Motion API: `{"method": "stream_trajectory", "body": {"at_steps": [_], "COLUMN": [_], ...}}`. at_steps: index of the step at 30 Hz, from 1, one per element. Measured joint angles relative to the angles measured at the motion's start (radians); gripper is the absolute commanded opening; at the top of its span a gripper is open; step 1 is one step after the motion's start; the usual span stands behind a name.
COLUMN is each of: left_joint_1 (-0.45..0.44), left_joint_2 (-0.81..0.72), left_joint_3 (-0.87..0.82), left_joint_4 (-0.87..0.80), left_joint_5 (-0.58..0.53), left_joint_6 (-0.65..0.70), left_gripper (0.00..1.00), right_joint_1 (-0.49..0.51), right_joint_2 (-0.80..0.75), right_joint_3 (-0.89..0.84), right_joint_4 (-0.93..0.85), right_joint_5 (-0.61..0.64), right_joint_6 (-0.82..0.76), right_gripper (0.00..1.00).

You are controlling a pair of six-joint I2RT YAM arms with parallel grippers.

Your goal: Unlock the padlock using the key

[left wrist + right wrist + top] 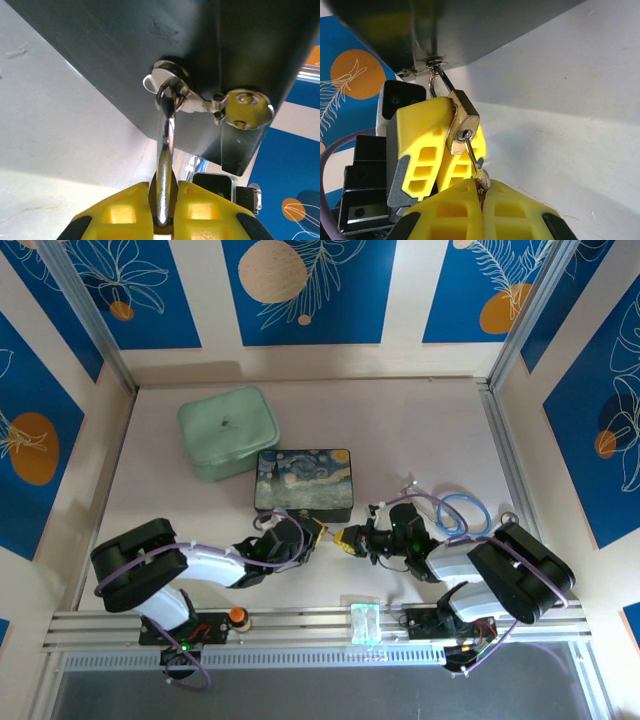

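Brass padlock (462,122): small, rigid, prob. slick; left end effector (164,196) clamps its body, right end effector (480,196) pinches thin key (472,154) at head.

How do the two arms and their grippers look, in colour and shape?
The left arm and right arm have black joints and white links, with purple cables looped along them. The left gripper and right gripper each have two blocky yellow fingers with rectangular cut-outs and dark grey corners.

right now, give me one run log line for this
step: key tip at padlock keyhole | left gripper: shut on padlock | right gripper: shut on key | padlock: hooked through box clasp
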Motion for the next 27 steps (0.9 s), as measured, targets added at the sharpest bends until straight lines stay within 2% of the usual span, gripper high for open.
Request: {"method": "stream_trajectory", "body": {"at_steps": [13,27], "left_joint_1": [0.0,0.007], "left_joint_2": [-0.016,-0.038], "left_joint_3": [0.013,0.021], "left_joint_4": [-0.03,-0.081], "left_joint_5": [-0.012,-0.022], "left_joint_6": [-0.009,-0.008], "left_gripper": [0.0,0.0], "right_joint_1": [-0.015,0.006], "right_joint_2": [0.267,0.22], "right_joint_3": [-0.016,-0.058], "right_joint_4": [0.367,0.423], "right_joint_5": [-0.019,-0.008], "right_joint_6": [0.071,0.088], "right_gripper": [0.0,0.0]}}
